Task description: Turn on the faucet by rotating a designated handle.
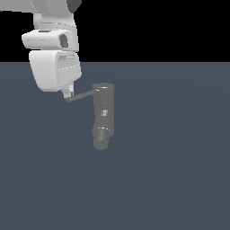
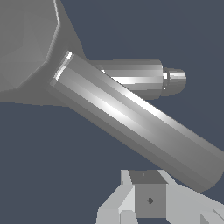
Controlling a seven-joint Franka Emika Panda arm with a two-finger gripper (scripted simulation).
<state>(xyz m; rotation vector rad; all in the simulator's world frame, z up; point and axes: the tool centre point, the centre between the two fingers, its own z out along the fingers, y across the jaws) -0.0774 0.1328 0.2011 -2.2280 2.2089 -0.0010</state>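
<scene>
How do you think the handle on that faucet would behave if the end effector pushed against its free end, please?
The handle looks like a straight, thin rod, so probably stiff. Fixed to the faucet top, it should swing rather than roll. Its glossy surface in the wrist view suggests the end effector might slip.

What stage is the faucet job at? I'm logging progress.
Done: the gripper has reached the handle tip. In hand: a fingertip sits beside the rod; contact unclear. Left: rotating it on the faucet.
</scene>
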